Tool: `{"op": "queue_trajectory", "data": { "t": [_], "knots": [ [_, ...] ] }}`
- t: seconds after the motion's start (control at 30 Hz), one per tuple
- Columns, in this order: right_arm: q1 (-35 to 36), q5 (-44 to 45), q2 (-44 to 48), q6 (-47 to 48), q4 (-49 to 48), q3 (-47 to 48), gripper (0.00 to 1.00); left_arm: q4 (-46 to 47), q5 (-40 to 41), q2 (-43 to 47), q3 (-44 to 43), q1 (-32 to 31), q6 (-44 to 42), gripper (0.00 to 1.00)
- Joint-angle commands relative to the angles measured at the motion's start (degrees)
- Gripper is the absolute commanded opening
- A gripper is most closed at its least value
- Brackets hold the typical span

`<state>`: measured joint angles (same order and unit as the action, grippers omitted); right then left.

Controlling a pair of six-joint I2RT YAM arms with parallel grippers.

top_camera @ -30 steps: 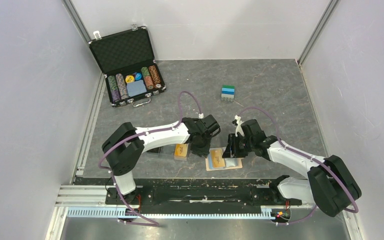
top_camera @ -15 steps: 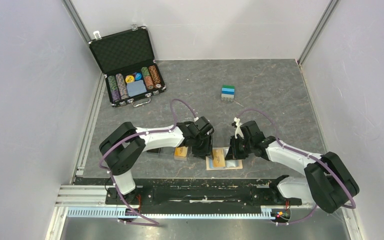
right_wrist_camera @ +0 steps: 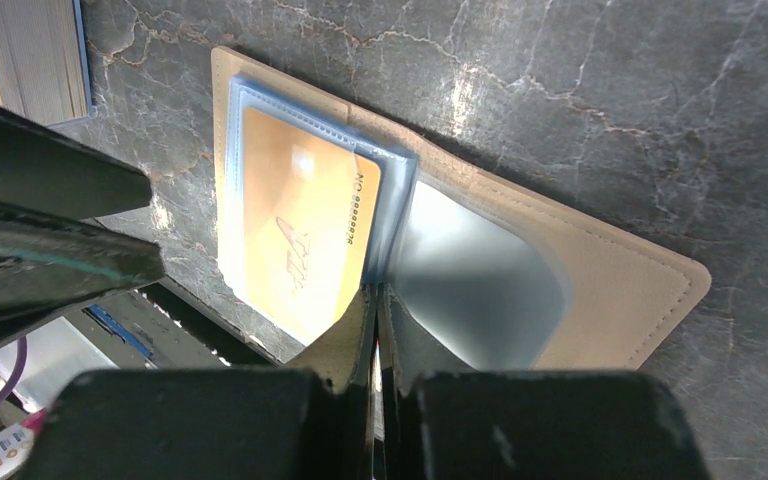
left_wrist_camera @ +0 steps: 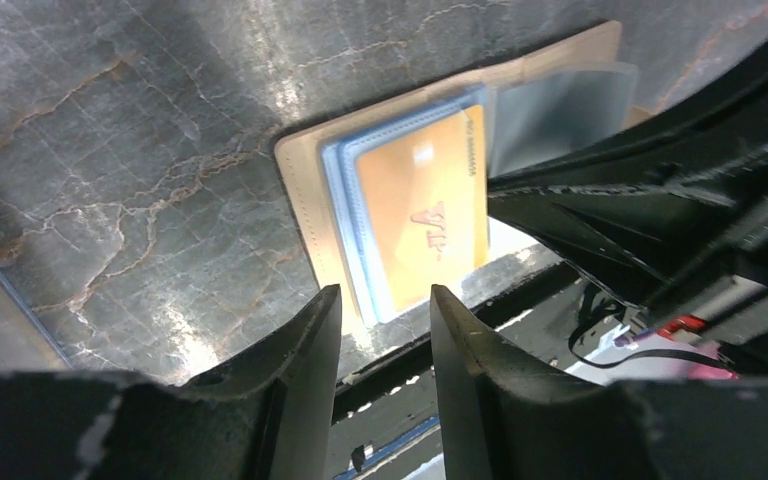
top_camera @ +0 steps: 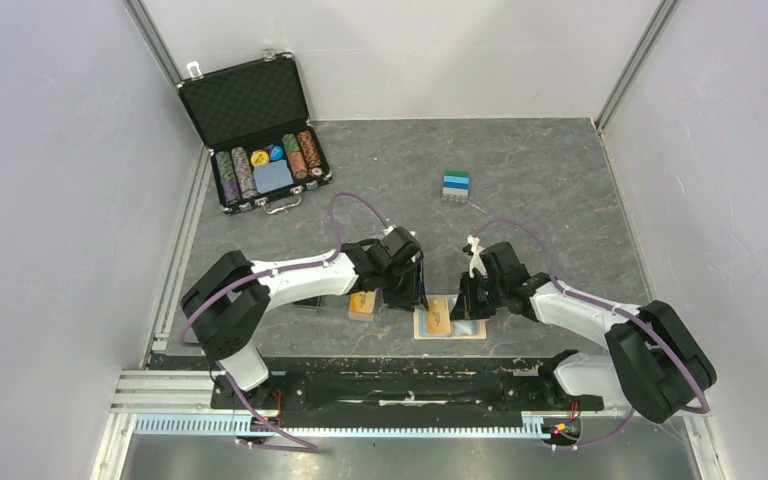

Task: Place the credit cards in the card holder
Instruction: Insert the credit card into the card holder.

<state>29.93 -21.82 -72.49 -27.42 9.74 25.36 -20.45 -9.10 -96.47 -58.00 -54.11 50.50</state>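
top: holder (top_camera: 472, 332) open, lower centre; left gripper (top_camera: 420, 300) and right gripper (top_camera: 465, 308) crowd it; risk: fingers clash, or a tug drags holder and spills card | left wrist: jaws part open, empty; orange card (left_wrist_camera: 422, 210) sleeved, just past tips | right wrist: jaws shut at card's edge beside clear flap (right_wrist_camera: 480, 270); whether flap is pinched, cannot tell
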Motion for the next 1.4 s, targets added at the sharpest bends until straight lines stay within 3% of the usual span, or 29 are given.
{"op": "queue_trajectory", "data": {
  "t": [0.0,0.83,1.0,1.17,1.37],
  "knots": [
    [0.21,0.76,-0.20,0.22,-1.39,-0.93,0.00,1.10,0.58,3.37,-0.31,-0.17,2.53,0.44],
    [0.14,0.29,-0.71,0.53,-1.47,-1.37,0.00,9.31,-3.20,-4.46,1.40,-0.49,4.34,0.39],
    [0.21,0.22,-0.97,0.55,-1.54,-1.29,0.00,3.92,-0.49,-3.57,-0.93,-0.98,3.03,0.38],
    [0.21,0.26,-1.04,0.61,-1.58,-1.28,0.00,-5.01,5.63,-3.27,-5.20,-2.30,0.43,0.48],
    [0.21,0.18,-1.17,0.81,-1.65,-1.32,0.00,-2.32,4.51,-2.99,-5.02,-2.85,0.81,0.42]
  ]
}}
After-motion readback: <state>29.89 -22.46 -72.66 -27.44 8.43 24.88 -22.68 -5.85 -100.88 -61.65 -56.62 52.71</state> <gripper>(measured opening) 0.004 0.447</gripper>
